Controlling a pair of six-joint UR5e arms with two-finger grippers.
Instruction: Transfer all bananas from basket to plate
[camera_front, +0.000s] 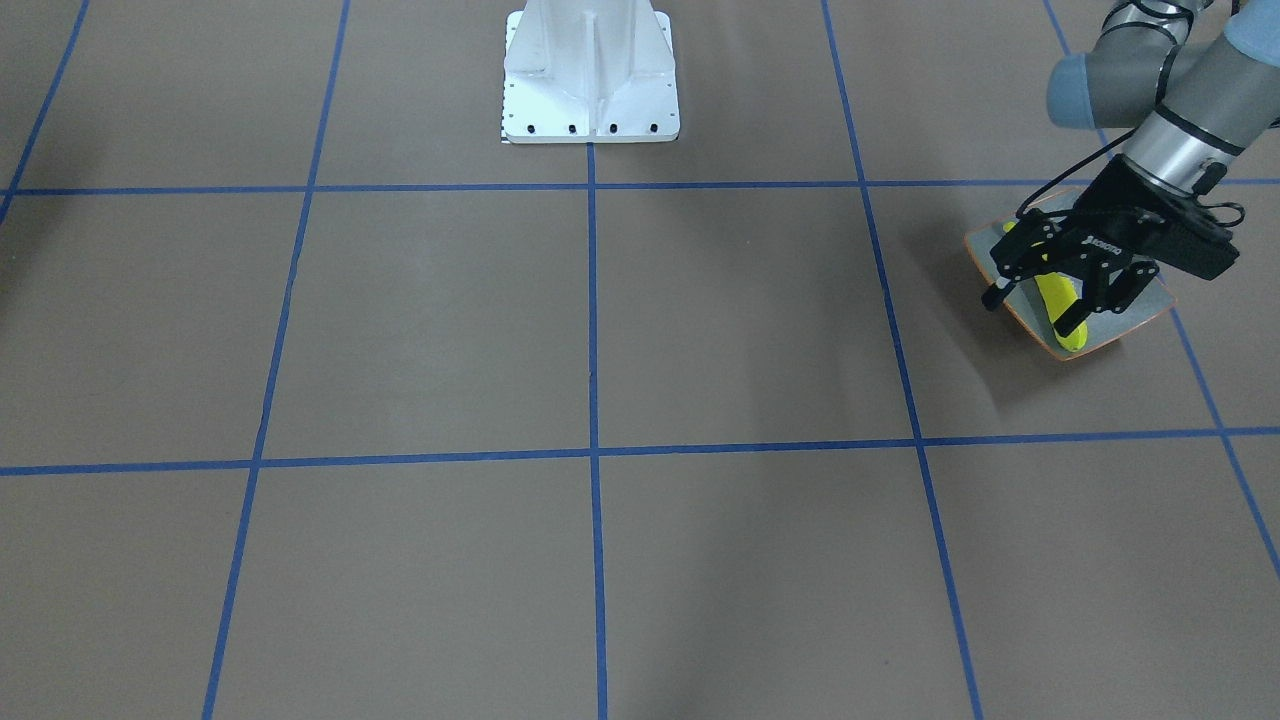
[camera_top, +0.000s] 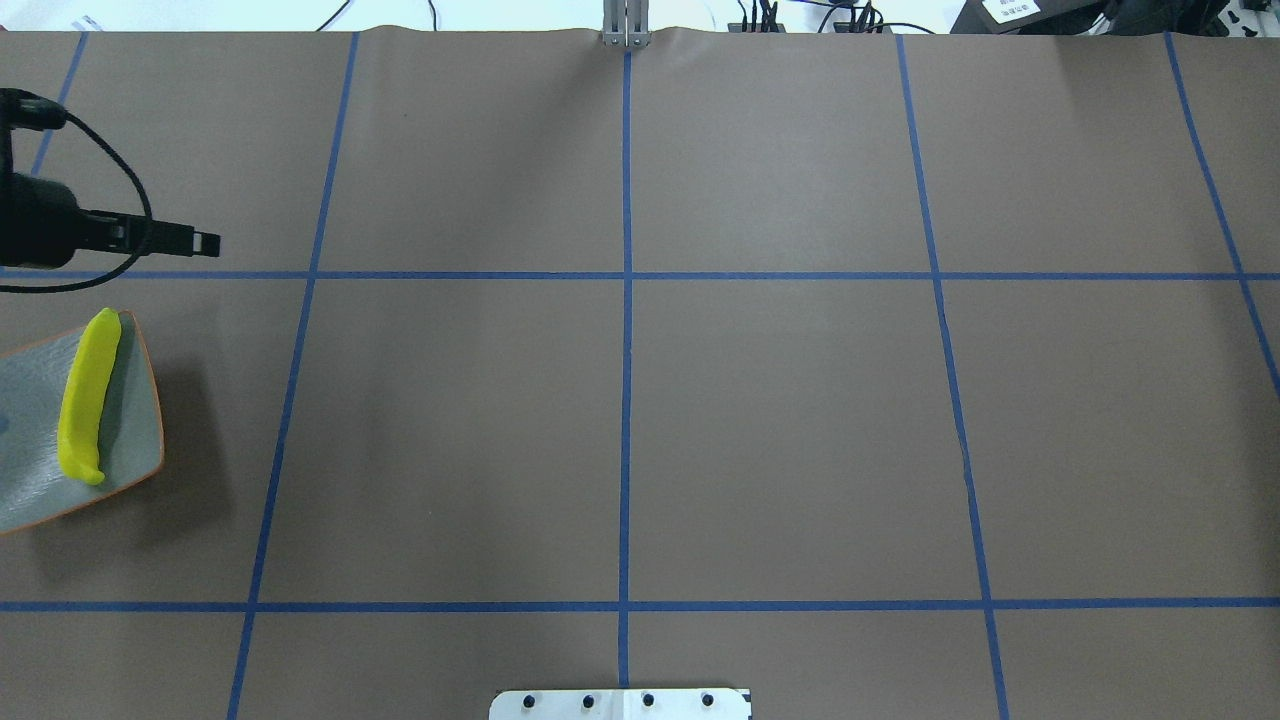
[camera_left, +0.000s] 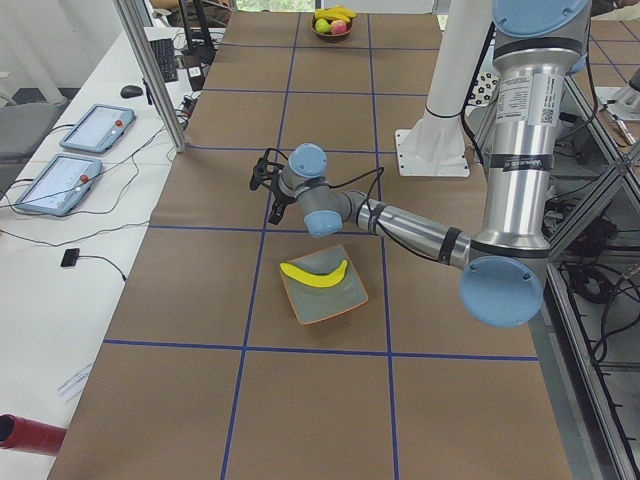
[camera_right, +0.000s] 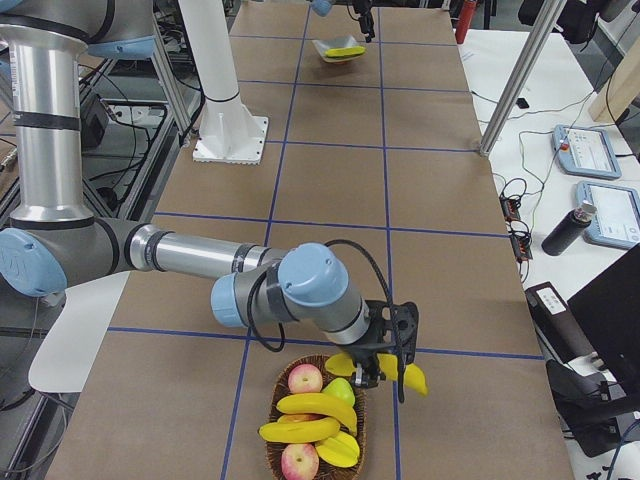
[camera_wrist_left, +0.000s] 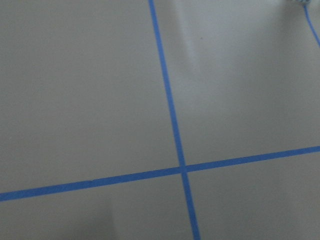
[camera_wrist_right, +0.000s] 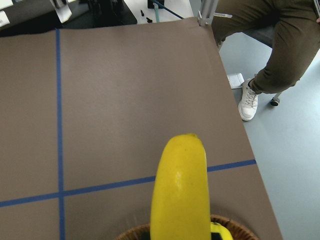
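Note:
One yellow banana (camera_front: 1062, 312) lies along the plate (camera_front: 1130, 318), a grey-green square dish with an orange rim; both also show in the overhead view as the banana (camera_top: 86, 398) and the plate (camera_top: 130, 455). My left gripper (camera_front: 1035, 310) hangs open and empty above the plate. In the exterior right view my right gripper (camera_right: 393, 352) is at another banana (camera_right: 408, 376), which hangs over the basket's (camera_right: 272, 455) right rim. I cannot tell there whether it is shut. That banana (camera_wrist_right: 180, 200) shows in the lower middle of the right wrist view. Several bananas (camera_right: 315, 404) lie in the basket.
The basket also holds red apples (camera_right: 304, 378) and a green fruit (camera_right: 341, 391). The white robot pedestal (camera_front: 590, 80) stands at mid-table. The table's end edge and a seated person's leg (camera_wrist_right: 285, 50) show beyond the basket. The left wrist view shows only brown table with blue tape (camera_wrist_left: 170, 115).

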